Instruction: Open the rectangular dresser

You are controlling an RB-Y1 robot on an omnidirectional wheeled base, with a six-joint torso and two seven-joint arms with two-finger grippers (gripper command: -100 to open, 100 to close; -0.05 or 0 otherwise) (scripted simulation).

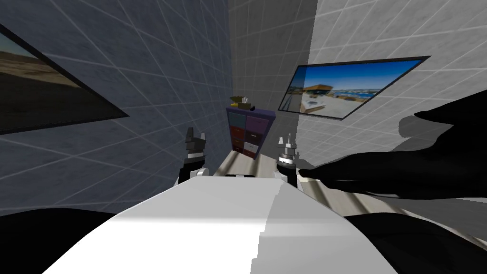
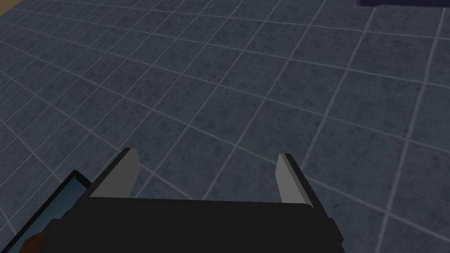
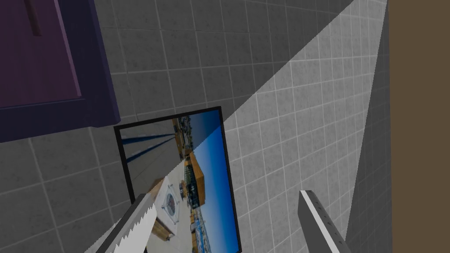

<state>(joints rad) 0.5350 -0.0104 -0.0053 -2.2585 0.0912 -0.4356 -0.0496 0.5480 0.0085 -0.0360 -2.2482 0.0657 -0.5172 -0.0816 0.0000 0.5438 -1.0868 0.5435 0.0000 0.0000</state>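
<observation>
Dresser [image 1: 250,131], purple with coloured drawers [image 1: 253,134], stands well ahead; left gripper [image 2: 207,152] and right gripper [image 3: 226,193] hold jaws spread, empty. It should roll closer, squarely, before reaching.

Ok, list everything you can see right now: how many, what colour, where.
dresser: one, purple frame with drawer fronts of several colours, far ahead where the walls meet
small things: too small to count, yellowish and dark, on the dresser's top
blue picture: one, dark frame, on the light wall to my right
brown picture: one, dark frame, on the dark wall to my left
floor: light, striped, before the dresser
black area: one, low on my right
left gripper: one, grey fingers, open, empty
right gripper: one, grey fingers, open, empty
</observation>
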